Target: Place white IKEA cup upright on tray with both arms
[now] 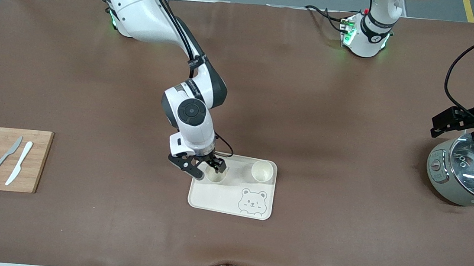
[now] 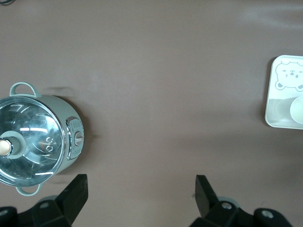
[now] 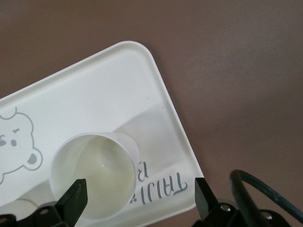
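Note:
The cream tray (image 1: 222,197) with a bear drawing lies mid-table, toward the front camera. Two white cups stand upright on it. One cup (image 1: 215,175) is at the tray's corner toward the right arm's end, and my right gripper (image 1: 209,168) hangs open just above it. In the right wrist view that cup (image 3: 94,175) shows its open mouth; one fingertip (image 3: 75,196) overlaps its rim and the other is past the edge of the tray (image 3: 94,94). The second cup (image 1: 262,171) stands beside it, free. My left gripper (image 1: 446,122) is open and empty above the table beside a cooker, and its wrist view shows its open fingers (image 2: 78,189).
A grey-green cooker (image 1: 467,177) with a glass lid stands at the left arm's end; it also shows in the left wrist view (image 2: 33,142). A wooden cutting board (image 1: 38,161) with two lemon slices and two knives lies at the right arm's end.

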Robot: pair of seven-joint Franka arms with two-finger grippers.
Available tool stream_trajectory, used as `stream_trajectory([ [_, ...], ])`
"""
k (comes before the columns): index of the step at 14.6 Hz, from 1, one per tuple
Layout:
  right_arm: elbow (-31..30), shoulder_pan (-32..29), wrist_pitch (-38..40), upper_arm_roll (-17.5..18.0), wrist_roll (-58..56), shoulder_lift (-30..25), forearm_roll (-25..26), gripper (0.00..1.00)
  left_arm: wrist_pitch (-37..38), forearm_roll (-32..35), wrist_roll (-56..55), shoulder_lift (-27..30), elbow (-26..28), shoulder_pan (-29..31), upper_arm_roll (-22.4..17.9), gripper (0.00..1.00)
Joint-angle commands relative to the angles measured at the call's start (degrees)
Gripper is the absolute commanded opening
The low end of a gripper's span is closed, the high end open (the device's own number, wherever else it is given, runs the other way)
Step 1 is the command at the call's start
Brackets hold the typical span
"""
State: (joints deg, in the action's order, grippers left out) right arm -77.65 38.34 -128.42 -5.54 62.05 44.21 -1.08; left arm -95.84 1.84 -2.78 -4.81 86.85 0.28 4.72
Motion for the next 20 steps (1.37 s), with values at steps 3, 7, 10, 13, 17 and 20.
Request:
stream_trajectory([
  [3,-1.1,-0.4,13.0,0.2,-3.6,-11.7,0.3,1.00,4.0,-2.7,4.5,0.3,0.6,0.4,0.7,1.00],
  [7,-0.3,-3.9,24.7,0.3,-10.3,-19.1,-0.2,1.00,7.5,-5.3,3.6,0.5,0.3,0.3,0.8,1.00],
  [10,-0.3,-7.9,32.6,0.0,-15.9,-24.4,-3.4,1.00,7.6,-5.0,2.6,0.4,0.3,0.2,1.1,1.00],
  [13,-0.4,-12.9,40.6,0.0,-24.0,-29.8,-3.5,1.00,7.5,-4.4,3.0,0.1,0.2,0.1,1.1,1.00],
  [17,-0.7,-21.8,48.9,-0.1,-40.0,-35.3,-3.3,1.00,7.5,-4.5,3.1,0.0,-0.7,0.6,1.0,1.00],
  [20,-0.9,-28.6,51.2,-0.2,-50.1,-37.4,-3.1,1.00,7.5,-4.5,3.1,0.2,-0.7,0.5,1.0,1.00],
])
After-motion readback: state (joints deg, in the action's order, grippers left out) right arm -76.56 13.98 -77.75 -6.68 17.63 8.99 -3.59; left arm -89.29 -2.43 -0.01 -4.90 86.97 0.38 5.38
